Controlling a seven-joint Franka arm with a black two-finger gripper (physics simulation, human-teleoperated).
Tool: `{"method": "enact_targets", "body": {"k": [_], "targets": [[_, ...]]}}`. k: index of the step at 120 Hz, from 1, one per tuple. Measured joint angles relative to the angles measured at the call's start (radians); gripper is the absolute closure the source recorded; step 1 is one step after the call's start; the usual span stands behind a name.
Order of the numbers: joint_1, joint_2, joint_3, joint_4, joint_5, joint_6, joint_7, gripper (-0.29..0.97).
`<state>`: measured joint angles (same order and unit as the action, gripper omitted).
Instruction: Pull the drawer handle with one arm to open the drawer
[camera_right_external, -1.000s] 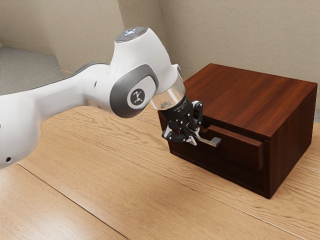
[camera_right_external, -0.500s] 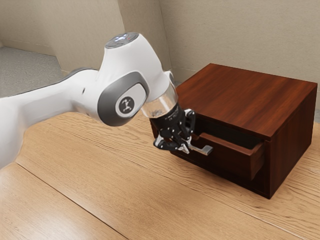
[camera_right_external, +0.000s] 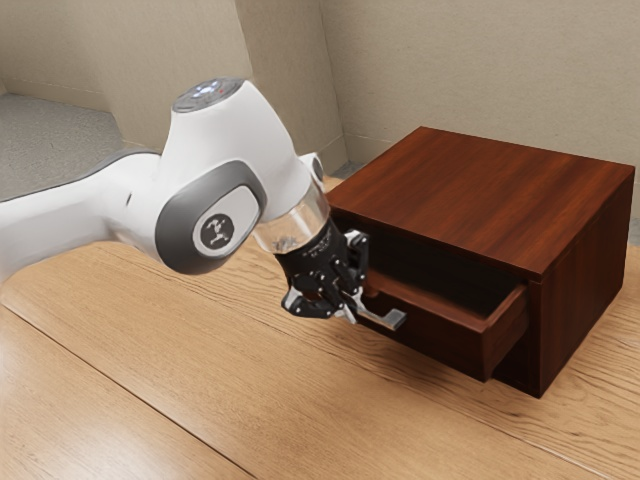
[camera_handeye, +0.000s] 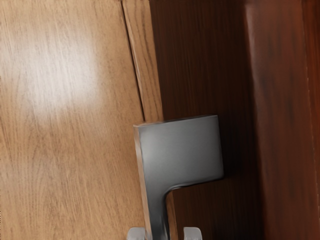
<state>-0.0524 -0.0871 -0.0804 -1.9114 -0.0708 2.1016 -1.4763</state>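
1. The gripper (camera_right_external: 348, 303) is clamping the metal handle (camera_right_external: 388, 320) from two sides. In the wrist view the fingertips (camera_handeye: 192, 233) are sitting on either side of the handle's thin stem, with its broad flat end lying just ahead of them
2. The drawer (camera_right_external: 440, 338) is standing partly out of the cabinet (camera_right_external: 480, 190), straight ahead of the gripper, and a dark gap is showing above its front. Judging by that, the opening is under way but is not reading as full travel
3. To be doing this step well, the hand should be drawing straight back along the drawer's own slide line, away from the cabinet, with no sideways drift that could be skewing the drawer in its frame
4. The hold is looking narrow, on the stem and not the wide part, so the squeeze should be staying firm and the pull smooth. A jerk is likely to be slipping the pads off
5. The counter (camera_right_external: 200, 400) is lying close beneath the gripper, so the hand should be holding its height while retreating, neither lifting the drawer front nor dipping toward the wood
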Motion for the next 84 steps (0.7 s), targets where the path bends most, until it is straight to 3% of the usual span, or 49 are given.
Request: {"method": "enact_targets", "body": {"k": [84], "targets": [[0.031, -0.129, -0.019, -0.152, -0.006, 0.039, 0.0, 0.73]]}}
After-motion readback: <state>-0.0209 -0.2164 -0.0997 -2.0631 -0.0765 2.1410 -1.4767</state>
